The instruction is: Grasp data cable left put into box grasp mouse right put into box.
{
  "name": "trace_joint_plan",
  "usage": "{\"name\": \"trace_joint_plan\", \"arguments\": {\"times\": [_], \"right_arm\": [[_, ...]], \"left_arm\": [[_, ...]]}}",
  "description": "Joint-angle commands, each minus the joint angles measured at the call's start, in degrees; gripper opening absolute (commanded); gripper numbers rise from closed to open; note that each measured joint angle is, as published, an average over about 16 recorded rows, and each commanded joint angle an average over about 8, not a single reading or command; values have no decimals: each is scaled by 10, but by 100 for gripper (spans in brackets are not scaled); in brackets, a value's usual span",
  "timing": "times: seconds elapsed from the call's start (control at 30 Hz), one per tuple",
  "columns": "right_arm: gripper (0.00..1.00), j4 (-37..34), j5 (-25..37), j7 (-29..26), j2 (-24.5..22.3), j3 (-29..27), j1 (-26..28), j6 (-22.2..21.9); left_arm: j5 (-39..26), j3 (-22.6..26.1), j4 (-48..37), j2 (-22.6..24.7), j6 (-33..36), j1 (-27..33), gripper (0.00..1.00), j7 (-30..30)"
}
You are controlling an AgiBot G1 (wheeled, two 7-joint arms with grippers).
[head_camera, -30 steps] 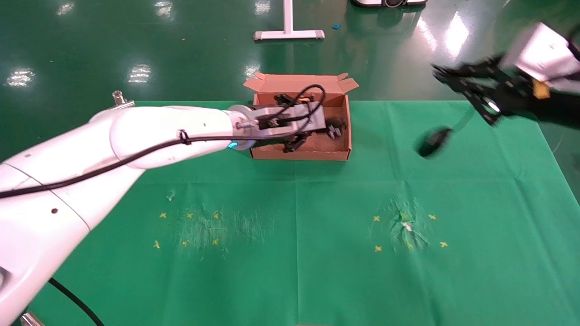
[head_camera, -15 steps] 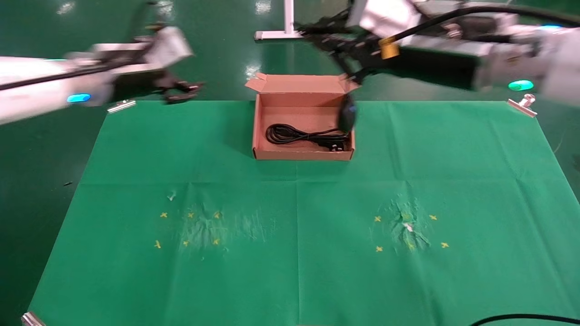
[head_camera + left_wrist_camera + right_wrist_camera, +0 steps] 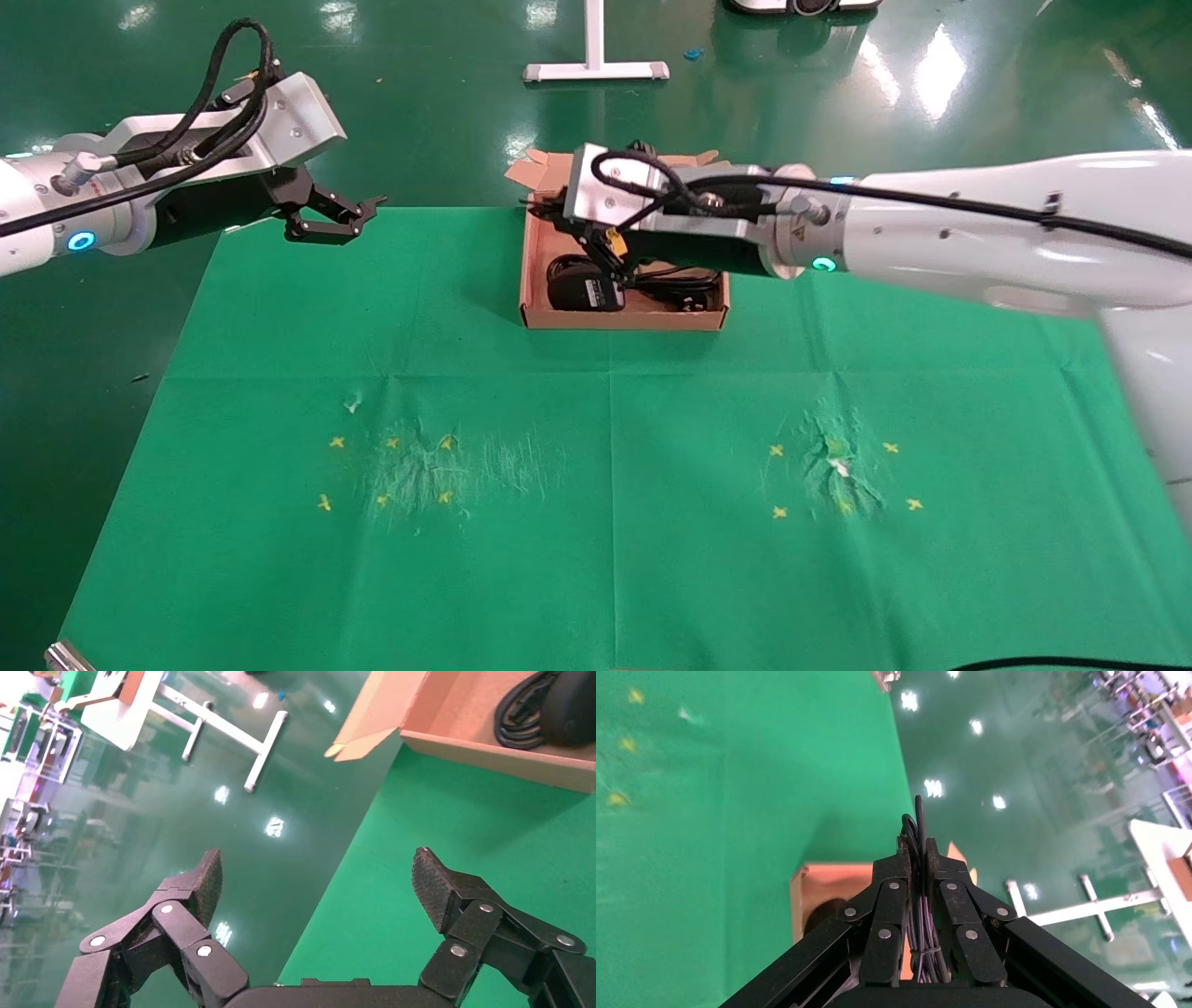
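Head view gives me the right gripper (image 3: 603, 263) reaching over the box (image 3: 622, 320), fingers pinched tight on the mouse's thin cord (image 3: 920, 881) — my right wrist view shows the bundled strands squeezed between the two closed fingers. Below that gripper the mouse (image 3: 579, 288) sits down inside the box, and the cable (image 3: 684, 280) lies coiled beside it toward the arm's side. My left gripper (image 3: 337, 219) hangs well off from the box over the far edge of the green cloth (image 3: 596, 522), jaws spread wide and holding nothing — the box corner shows ahead of its fingertips (image 3: 208, 876).
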State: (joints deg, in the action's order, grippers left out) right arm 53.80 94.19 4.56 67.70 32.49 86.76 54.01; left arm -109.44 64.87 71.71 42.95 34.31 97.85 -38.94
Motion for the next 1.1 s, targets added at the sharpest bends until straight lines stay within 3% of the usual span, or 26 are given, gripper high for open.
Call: {"name": "trace_joint_plan", "arguments": {"times": [0.03, 0.17, 0.2, 0.23, 0.8, 1.1], "right_arm": [[36, -32, 4, 19, 13, 4, 0, -7], [86, -70, 5, 42, 25, 6, 2, -13], [96, -74, 5, 44, 26, 6, 2, -14], [100, -78, 5, 45, 28, 6, 3, -15], [100, -61, -2, 35, 16, 2, -1, -9], [100, -31, -63, 13, -23, -17, -30, 28]], "left_arm": [[-25, 1, 6, 1, 1, 0, 100, -27], [-59, 1, 16, -2, 7, 1, 100, -57], [-63, 1, 17, -3, 8, 1, 100, -60], [-67, 1, 19, -3, 8, 1, 100, -62], [-53, 1, 11, 2, 8, 1, 100, -51], [-53, 1, 11, 2, 7, 1, 100, -50]]}}
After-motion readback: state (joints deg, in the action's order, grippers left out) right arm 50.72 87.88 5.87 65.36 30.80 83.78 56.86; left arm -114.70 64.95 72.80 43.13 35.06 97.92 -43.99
